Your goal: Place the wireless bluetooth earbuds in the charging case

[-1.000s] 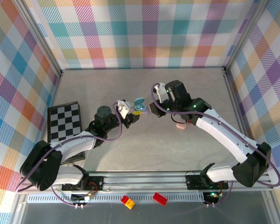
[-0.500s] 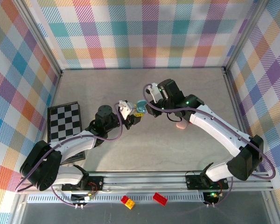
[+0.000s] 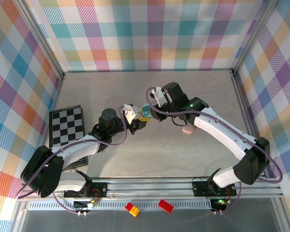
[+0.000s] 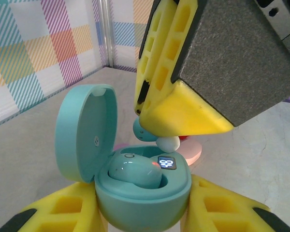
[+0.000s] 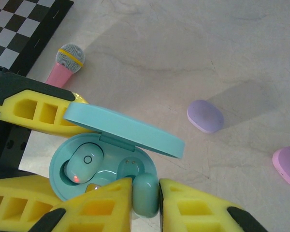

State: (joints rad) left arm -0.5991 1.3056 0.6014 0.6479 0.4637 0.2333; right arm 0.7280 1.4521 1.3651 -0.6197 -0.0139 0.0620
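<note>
Right wrist view: the right gripper (image 5: 145, 187) is clenched on a teal bud (image 5: 145, 199), right at the rim of the case (image 5: 58, 180), beside its empty socket. The lid (image 5: 123, 129) stands open, and a second bud (image 5: 82, 163) sits in the other socket. The left gripper (image 4: 142, 220) grips the case from both sides.

Mid-bench (image 3: 150, 154), the left end effector (image 3: 141, 119) and right end effector (image 3: 151, 111) meet tip to tip over a teal charging case (image 3: 146, 110). A pink case (image 3: 187, 129) lies just right of them. A checkerboard (image 3: 66, 126) sits at the left, and two toy bricks (image 3: 132, 209) lie on the near ledge.
</note>
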